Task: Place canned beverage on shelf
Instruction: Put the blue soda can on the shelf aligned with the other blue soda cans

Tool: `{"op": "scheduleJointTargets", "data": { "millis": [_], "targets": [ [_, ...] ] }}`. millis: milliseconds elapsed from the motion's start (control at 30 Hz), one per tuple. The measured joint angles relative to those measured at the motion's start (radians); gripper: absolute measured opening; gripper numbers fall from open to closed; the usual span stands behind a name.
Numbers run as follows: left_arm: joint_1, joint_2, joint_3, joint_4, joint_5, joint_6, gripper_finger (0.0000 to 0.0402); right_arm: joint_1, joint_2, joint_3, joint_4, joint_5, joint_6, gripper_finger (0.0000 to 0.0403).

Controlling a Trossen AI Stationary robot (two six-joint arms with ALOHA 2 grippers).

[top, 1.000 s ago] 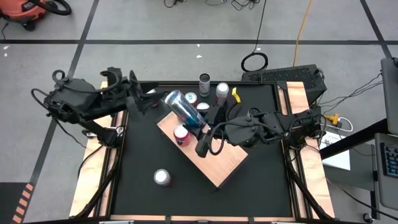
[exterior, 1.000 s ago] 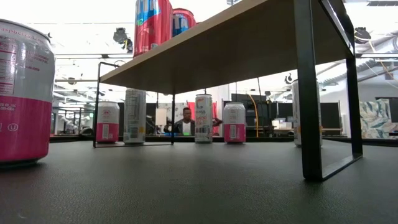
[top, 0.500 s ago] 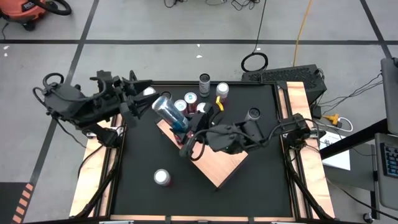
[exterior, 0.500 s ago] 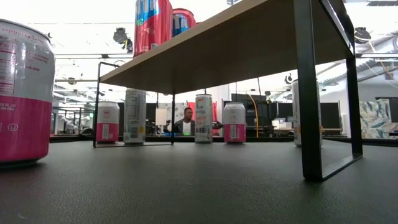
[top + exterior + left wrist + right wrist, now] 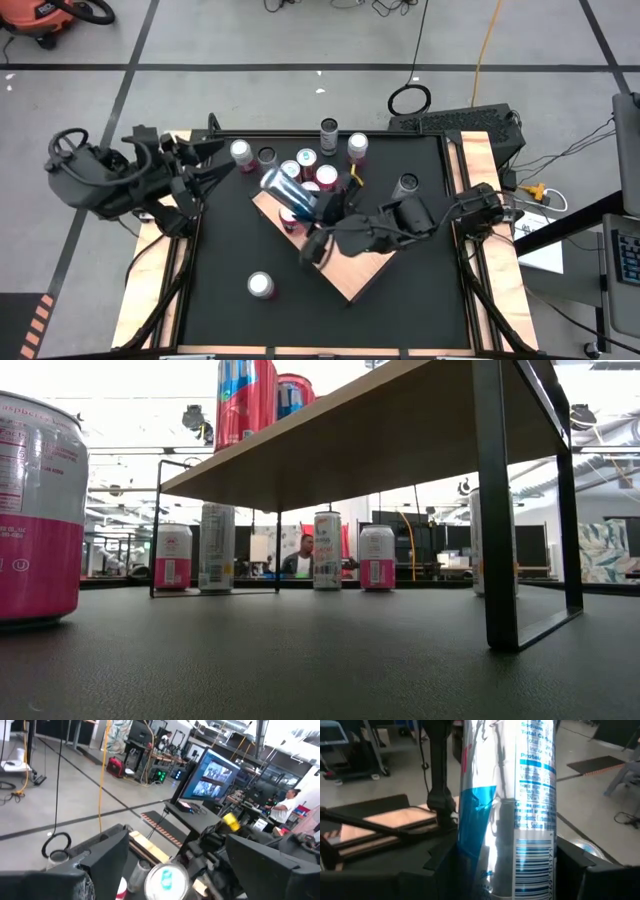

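Left pincer (image 5: pixel 213 160) withdrawn; can (image 5: pixel 288 192) between right pincer (image 5: pixel 312 222) fingers.

One wooden shelf (image 5: pixel 352 268) on the bench (image 5: pixel 220 250); two end effectors, left (image 5: pixel 215 160) and right (image 5: pixel 318 225); one blue-and-silver can (image 5: pixel 288 190) held; one pink can (image 5: pixel 261 285) standing apart.

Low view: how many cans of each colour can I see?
Pink-and-white cans: 3
White cans: 3, one half hidden behind the shelf leg
Red cans on the shelf: 2
Total: 8
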Motion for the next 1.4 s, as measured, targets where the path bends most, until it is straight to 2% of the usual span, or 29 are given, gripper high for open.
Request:
{"op": "scheduleJointTargets", "data": {
  "millis": [200, 333, 400, 500, 600, 767, 1000, 1133, 1233, 1400],
  "targets": [
    [-0.009, 0.007, 0.0, -0.128, 0.002, -0.148, 0.0334, 0.07, -0.086, 0.001, -0.206, 0.118, 0.108, 0.0212],
    [-0.009, 0.014, -0.001, -0.138, 0.003, -0.156, 0.0334, 0.15, -0.113, 0.002, -0.392, 0.236, 0.296, 0.0212],
    [-0.006, 0.023, -0.001, -0.139, 0.001, -0.156, 0.0334, 0.199, -0.109, -0.005, -0.453, 0.327, 0.412, 0.0212],
    [0.015, 0.043, -0.001, -0.138, -0.001, -0.156, 0.0334, 0.246, -0.098, -0.058, -0.429, 0.484, 0.558, 0.0212],
    [0.034, 0.062, -0.001, -0.11, 0.007, -0.156, 0.0334, 0.259, -0.095, -0.106, -0.325, 0.532, 0.608, 0.0212],
    [0.062, 0.087, -0.001, -0.043, 0.046, -0.147, 0.0334, 0.251, -0.096, -0.118, -0.052, 0.486, 0.356, 0.0212],
    [0.065, 0.104, -0.001, 0.03, 0.058, -0.13, 0.0334, 0.147, -0.096, -0.119, 0.361, 0.265, -0.101, 0.0212],
    [0.056, 0.106, 0.0, 0.043, 0.051, -0.129, 0.0334, 0.088, -0.097, -0.119, 0.462, 0.176, -0.195, 0.0212],
    [0.039, 0.106, 0.0, 0.045, -0.003, -0.118, 0.0334, 0.051, -0.097, -0.119, 0.51, 0.098, -0.241, 0.0212],
    [0.024, 0.113, 0.0, 0.15, -0.023, 0.038, 0.0334, -0.003, -0.087, -0.119, 0.618, -0.004, -0.283, 0.0212]
  ]
}}
